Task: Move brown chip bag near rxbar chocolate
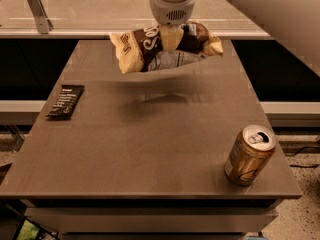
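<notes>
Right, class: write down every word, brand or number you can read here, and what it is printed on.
On the brown chip bag, held by the gripper above the table: large white letters, no whole word readable.
On the rxbar chocolate: white text lines, too small to read.
On the gold can: nothing readable.

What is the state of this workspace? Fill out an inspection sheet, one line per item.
Surface: brown table, flat and matte.
Job's things: brown chip bag held in the air over the table's far side, its shadow beneath; rxbar chocolate lying flat near the left edge, well apart from the bag.
Clutter: gold can upright near the front right corner.
Grippers: gripper shut on the brown chip bag's top, above the far side.
Cables: nothing seen on the table.
Surroundings: pale ledge behind the table; metal bracket at far left.
</notes>
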Robot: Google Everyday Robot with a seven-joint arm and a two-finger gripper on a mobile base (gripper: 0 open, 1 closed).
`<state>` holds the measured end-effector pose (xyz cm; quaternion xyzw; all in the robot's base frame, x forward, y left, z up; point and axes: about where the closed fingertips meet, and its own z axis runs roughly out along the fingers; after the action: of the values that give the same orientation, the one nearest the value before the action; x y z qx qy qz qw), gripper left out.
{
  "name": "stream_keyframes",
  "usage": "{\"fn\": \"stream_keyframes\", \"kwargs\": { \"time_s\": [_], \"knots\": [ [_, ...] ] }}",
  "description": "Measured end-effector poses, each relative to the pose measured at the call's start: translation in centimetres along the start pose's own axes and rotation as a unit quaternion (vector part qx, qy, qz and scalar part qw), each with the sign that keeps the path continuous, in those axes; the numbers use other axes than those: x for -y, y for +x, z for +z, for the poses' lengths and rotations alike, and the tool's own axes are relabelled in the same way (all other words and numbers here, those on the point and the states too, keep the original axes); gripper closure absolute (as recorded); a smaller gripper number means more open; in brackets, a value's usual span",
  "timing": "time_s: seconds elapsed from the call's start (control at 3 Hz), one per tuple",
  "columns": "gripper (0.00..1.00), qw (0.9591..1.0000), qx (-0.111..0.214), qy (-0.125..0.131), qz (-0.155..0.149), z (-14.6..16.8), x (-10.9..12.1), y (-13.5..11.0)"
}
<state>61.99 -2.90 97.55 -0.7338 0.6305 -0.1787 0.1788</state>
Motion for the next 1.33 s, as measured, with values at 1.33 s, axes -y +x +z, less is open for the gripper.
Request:
{"fn": "stream_keyframes", "kwargs": {
  "time_s": [1.33],
  "knots": [
    [1.00, 0.9994, -0.019, -0.003, 0.029, 0.2, -1.8, -5.9]
  ]
}}
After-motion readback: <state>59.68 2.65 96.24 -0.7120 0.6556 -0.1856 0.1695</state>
